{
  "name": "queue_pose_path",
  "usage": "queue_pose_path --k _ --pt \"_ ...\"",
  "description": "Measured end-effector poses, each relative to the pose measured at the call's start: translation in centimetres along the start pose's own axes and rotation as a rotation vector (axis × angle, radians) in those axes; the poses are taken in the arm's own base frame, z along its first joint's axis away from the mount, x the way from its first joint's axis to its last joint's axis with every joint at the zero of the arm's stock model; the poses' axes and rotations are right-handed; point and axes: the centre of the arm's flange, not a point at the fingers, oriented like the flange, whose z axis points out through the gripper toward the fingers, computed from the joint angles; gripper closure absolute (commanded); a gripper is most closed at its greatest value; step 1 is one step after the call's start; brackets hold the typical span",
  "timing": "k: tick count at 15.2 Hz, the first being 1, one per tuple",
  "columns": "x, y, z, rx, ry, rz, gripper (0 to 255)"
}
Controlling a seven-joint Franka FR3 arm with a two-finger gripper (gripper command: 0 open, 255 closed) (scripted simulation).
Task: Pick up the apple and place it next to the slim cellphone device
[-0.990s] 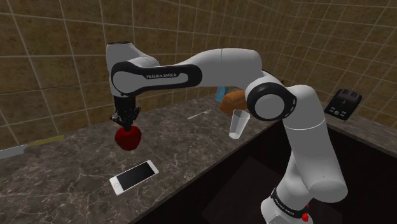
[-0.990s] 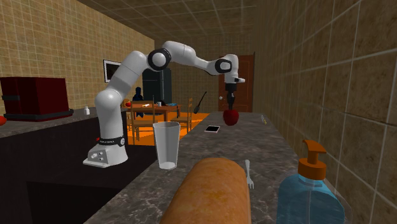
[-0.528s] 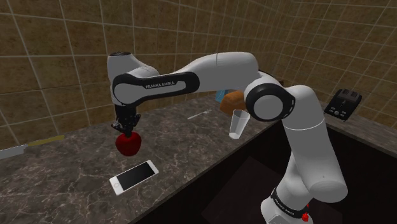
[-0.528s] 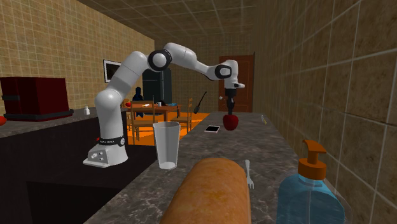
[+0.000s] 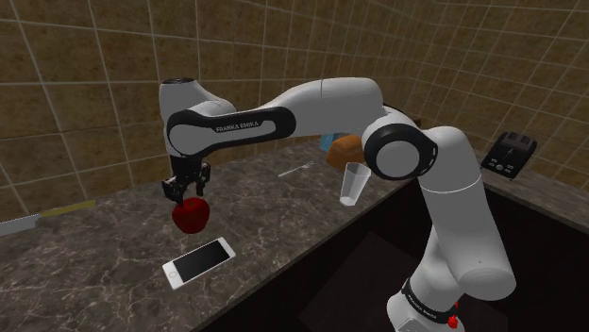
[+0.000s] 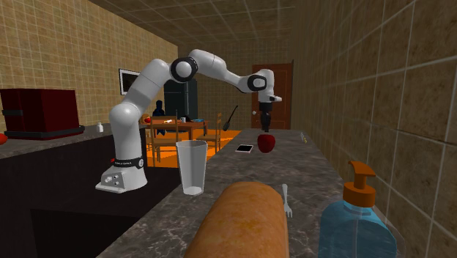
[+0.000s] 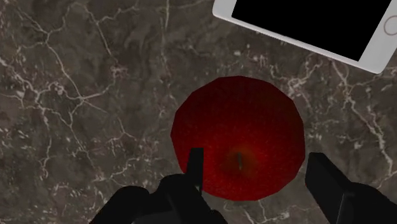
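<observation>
A dark red apple (image 5: 191,215) lies on the dark marble counter (image 5: 104,255), just beyond a white slim cellphone (image 5: 199,261) with a black screen. My gripper (image 5: 186,186) hangs straight above the apple, open. In the wrist view the fingers (image 7: 195,168) stand apart on either side of the apple (image 7: 238,137) and just above it, with the cellphone (image 7: 312,28) close beside it. The second exterior view has the apple (image 6: 266,143) under the gripper (image 6: 265,126), beside the cellphone (image 6: 244,148).
A clear glass (image 5: 354,182), a bread loaf (image 6: 238,220), a fork (image 5: 295,171) and a blue soap bottle (image 6: 357,223) stand further along the counter toward the arm's base. A black toaster (image 5: 511,154) sits at the far right. The counter's edge drops off just past the cellphone.
The fingers have opened and let go of the apple, which has dropped slightly below them. The arm has held its place over the last half second.
</observation>
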Motion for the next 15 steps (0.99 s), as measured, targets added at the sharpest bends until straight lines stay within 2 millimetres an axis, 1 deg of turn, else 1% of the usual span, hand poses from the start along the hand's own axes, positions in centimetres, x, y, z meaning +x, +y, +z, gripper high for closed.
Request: queue_pose_path --k 4,5,8,9,11,15 --pt "0.0 0.0 0.0 0.0 0.0 0.0 0" --pt "0.0 0.0 -0.6 0.0 0.0 0.0 0" --pt "0.0 0.0 -4.0 0.0 0.002 0.0 0" --pt "0.0 -0.1 -4.5 0.0 0.002 0.0 0" --pt "0.0 0.0 -4.9 0.0 0.001 0.0 0" --pt "0.0 0.0 -5.0 0.0 0.0 0.0 0"
